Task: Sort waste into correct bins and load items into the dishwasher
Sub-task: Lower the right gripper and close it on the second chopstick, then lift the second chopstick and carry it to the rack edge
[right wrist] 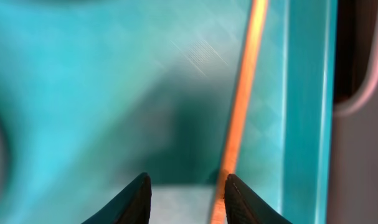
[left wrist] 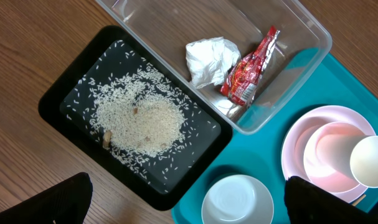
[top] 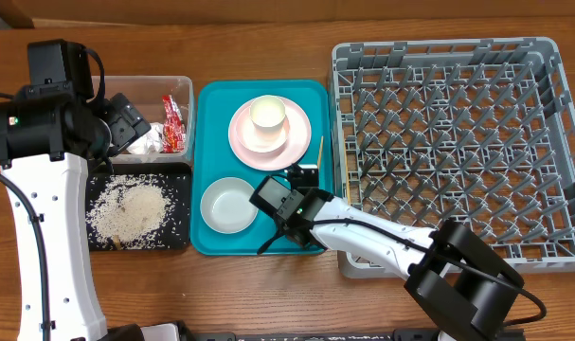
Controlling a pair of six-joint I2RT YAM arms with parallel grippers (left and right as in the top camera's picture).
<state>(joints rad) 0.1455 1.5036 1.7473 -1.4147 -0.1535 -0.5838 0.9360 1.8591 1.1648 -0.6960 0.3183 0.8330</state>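
a brown wood-grain table (top: pixel 268 47) fills the overhead view; nothing of the room beyond it shows. at centre lies a teal tray (top: pixel 211 123), with a grey dish rack (top: pixel 552 142) just beside its right edge. at upper left a clear bin (top: pixel 150 90) stands next to a black tray (top: pixel 173 237) strewn with rice (top: pixel 135 208).

the right pincer (right wrist: pixel 187 180) hangs low over the right part of the teal tray. its two dark fingers stand a narrow gap apart and clamp nothing. an orange stick (right wrist: pixel 241 106) lies on the tray floor beside the rim, running from the top of the frame down to the inner edge of the right-hand finger; the blur hides whether they touch. the left pincer (left wrist: pixel 187 186) is spread wide, one fingertip in each lower corner of its frame, and is empty.

only the overhead view shows the whole rack and both arms. only the left wrist view shows the bin's contents clearly: a crumpled white tissue (left wrist: pixel 210 59) touching a red packet (left wrist: pixel 251 65). it also shows the white bowl (left wrist: pixel 237 199) at the bottom and a pink plate (left wrist: pixel 301 134) carrying a pale cup (left wrist: pixel 369 162) at lower right, all on the teal tray.
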